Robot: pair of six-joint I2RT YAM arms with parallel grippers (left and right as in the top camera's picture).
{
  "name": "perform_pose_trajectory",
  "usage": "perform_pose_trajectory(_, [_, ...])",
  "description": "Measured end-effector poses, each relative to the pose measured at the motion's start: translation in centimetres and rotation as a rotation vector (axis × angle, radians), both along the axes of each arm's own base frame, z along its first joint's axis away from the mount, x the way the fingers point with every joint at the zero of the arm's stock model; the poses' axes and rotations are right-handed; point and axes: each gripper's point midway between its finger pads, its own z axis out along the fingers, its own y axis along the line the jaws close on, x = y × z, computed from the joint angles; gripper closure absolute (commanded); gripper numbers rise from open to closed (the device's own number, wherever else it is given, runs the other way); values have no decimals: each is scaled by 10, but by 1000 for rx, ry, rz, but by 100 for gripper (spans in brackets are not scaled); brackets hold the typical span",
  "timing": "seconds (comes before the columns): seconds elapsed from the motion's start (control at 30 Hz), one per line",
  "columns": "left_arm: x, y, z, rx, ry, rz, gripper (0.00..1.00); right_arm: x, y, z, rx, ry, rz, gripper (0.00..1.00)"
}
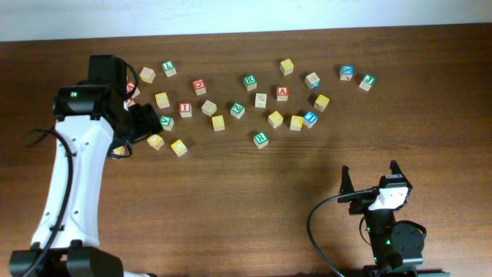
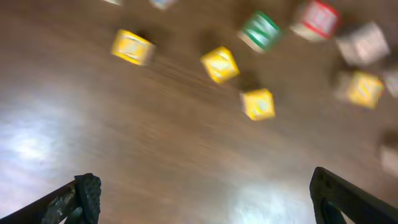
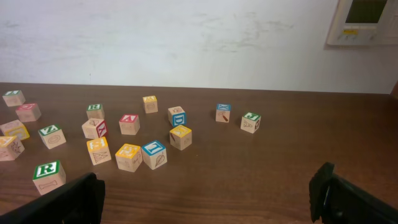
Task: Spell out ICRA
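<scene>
- Left tool (image 1: 147, 123): wide, empty, over the blocks' (image 1: 237, 110) left edge.
- Red block (image 1: 185, 109), likely I: just right of it.
- Right tool (image 1: 370, 178): wide, empty, well apart.

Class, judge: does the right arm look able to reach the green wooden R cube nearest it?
Probably yes: that green wooden R cube stands alone, with only bare table before the open right end effector.

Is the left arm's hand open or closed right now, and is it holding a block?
Open and empty. The left hand has its two fingers far apart in its wrist view, with only bare table between them.
</scene>
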Motion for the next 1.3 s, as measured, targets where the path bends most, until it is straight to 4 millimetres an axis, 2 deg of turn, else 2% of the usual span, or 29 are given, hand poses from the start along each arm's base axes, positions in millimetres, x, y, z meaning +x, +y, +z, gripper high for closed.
perform_pose_trajectory(0.07, [6,9,-1,34,-22,75,1,0,0,0,0,0,0,2])
perform_pose_trajectory(0.17, [12,11,-10,42,-15,115,1,0,0,0,0,0,0,2])
perform_pose_trajectory(0.33, [38,15,-13,49,-91,138,1,0,0,0,0,0,0,2])
perform_pose_trajectory(0.57, [35,52,-22,55,-67,237,1,0,0,0,0,0,0,2])
perform_pose_trajectory(0.7, [34,54,-26,18,-56,247,1,0,0,0,0,0,0,2])
perform_pose_trajectory(0.83, [42,9,-29,-144,-54,34,1,0,0,0,0,0,0,2])
perform_pose_trajectory(1.07, [43,-86,-28,-216,-52,-268,1,0,0,0,0,0,0,2])
perform_pose_trajectory(1.1, [43,-93,-30,-215,-49,-290,1,0,0,0,0,0,0,2])
perform_pose_trajectory(1.23, [46,-133,-49,-213,-22,-389,1,0,0,0,0,0,0,2])
perform_pose_trajectory(1.3, [54,-150,-57,-215,-40,-426,1,0,0,0,0,0,0,2])
